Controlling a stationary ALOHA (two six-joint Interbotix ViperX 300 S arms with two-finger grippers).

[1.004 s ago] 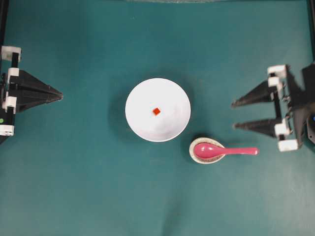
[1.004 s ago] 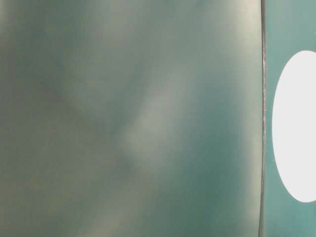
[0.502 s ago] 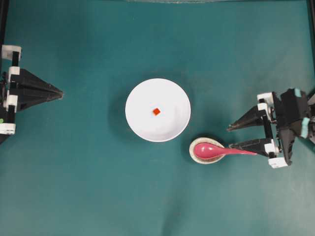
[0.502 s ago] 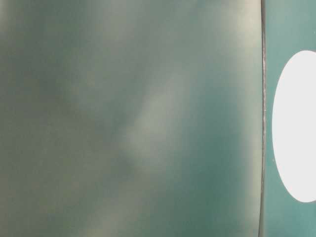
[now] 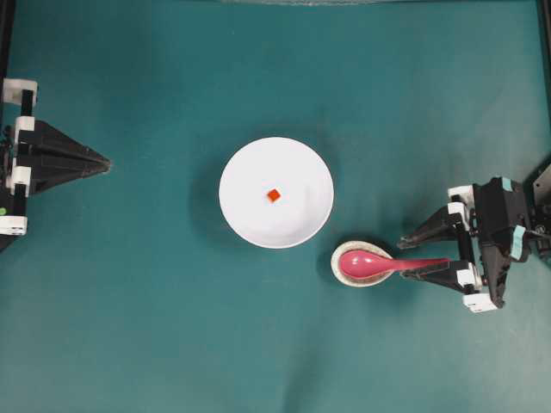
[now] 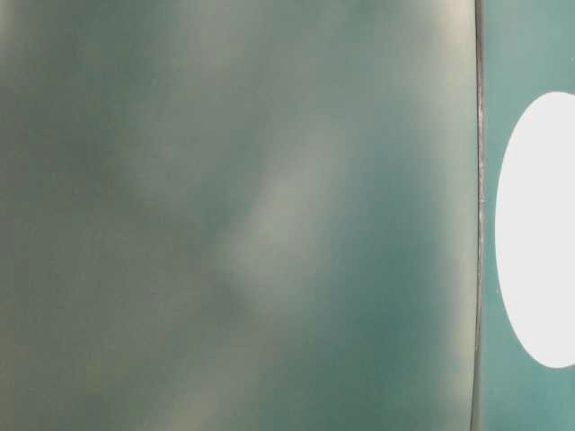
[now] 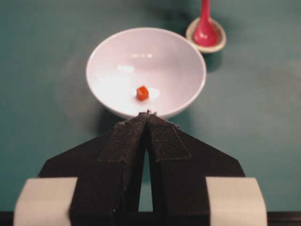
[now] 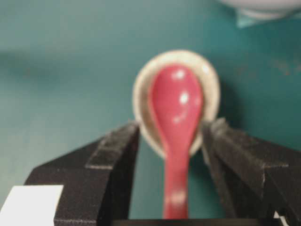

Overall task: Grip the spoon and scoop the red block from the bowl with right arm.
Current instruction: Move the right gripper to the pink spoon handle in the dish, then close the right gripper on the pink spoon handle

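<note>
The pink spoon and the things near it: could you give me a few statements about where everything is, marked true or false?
1. The spoon rests its scoop in the speckled spoon rest. True.
2. The right gripper is shut on the handle. False: its open fingers straddle the handle.
3. The red block lies in the spoon. False: it lies in the white bowl.
4. The left gripper is shut and holds nothing. True.

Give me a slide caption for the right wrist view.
Open right claw straddling the pink spoon handle.
</note>
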